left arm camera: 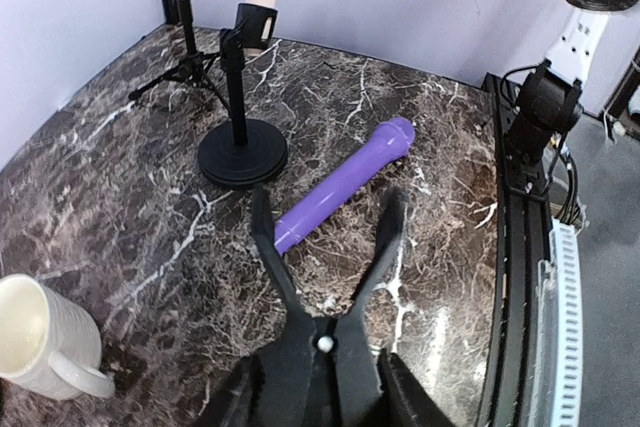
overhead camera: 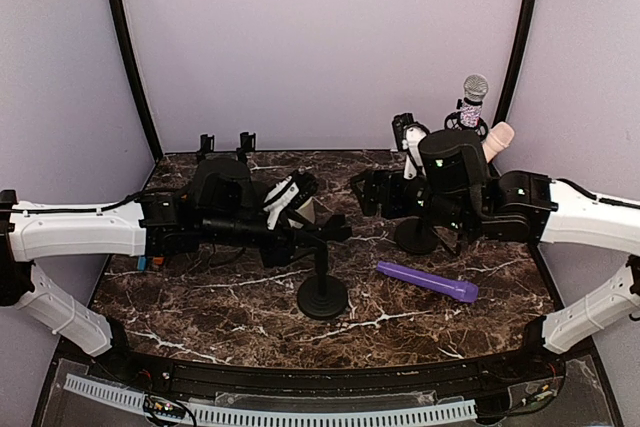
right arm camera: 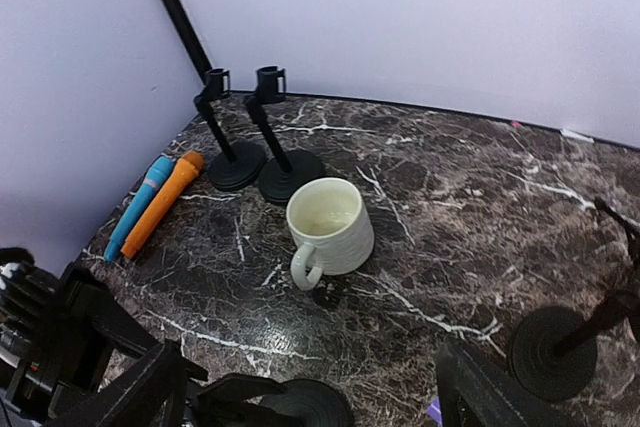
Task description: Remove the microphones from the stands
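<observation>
Microphone (overhead camera: 428, 282), purple, is shown lying flat on the marbled desk (overhead camera: 200, 297) toward its near right corner, clear of every stand and touched by neither gripper. At the desk's left edge a blue microphone (right arm camera: 138, 207) and an orange microphone (right arm camera: 160, 205) are laid side by side. Two empty stands (right arm camera: 235, 169) are set at the far left corner. The left gripper (left arm camera: 322, 397) is partly open near the clip (left arm camera: 300, 332) of the central stand (overhead camera: 322, 297), and the clip's prongs are seen empty. A white mug (right arm camera: 325, 222) is placed upright near the middle of the desk. The right gripper (right arm camera: 310, 397) is held wide, with nothing between its fingers. A silver-headed microphone (overhead camera: 474, 89) is carried on a tripod (left arm camera: 188, 27) at the far right corner.
</observation>
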`<state>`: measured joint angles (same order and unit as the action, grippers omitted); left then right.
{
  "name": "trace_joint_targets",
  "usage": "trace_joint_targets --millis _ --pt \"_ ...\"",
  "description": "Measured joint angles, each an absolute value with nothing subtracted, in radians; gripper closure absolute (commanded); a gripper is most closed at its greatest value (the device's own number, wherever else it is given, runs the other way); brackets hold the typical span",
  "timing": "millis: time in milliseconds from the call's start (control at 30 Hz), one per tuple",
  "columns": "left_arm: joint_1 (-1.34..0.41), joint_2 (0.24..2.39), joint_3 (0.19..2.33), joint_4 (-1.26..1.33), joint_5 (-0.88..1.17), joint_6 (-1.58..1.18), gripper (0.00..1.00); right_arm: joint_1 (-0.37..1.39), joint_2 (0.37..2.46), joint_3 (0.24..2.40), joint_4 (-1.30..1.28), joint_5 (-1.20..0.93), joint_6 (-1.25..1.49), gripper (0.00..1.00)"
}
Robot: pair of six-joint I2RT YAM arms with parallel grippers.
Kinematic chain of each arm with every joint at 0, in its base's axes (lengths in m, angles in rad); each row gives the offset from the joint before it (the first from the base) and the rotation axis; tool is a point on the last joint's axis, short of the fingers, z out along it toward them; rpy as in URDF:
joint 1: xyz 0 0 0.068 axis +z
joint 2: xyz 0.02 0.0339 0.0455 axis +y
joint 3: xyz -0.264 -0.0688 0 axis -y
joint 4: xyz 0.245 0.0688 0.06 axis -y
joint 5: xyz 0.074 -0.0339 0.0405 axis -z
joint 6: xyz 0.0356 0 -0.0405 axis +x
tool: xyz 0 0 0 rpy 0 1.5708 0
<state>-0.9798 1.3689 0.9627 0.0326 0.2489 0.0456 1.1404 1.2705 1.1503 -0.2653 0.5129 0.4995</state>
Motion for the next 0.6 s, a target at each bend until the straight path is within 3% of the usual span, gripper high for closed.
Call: trace_joint_targets --millis 100,167,467,600 --pt "-0.98 1.37 0.962 0.038 0.251 0.047 0.38 1.114 1.225 1.116 -0.323 0.551 0.604 0.04" --pt "-0.98 1.371 0.96 0.049 0.251 0.041 0.35 1.1 1.191 1.082 -0.367 0.569 0.67 0.03" --pt "-0.98 1.371 0.941 0.07 0.254 0.03 0.36 1.034 1.04 0.833 -0.517 0.457 0.839 0.04" --pt "-0.98 1.371 0.93 0.082 0.253 0.028 0.29 1.034 1.032 0.791 -0.551 0.334 0.822 0.04"
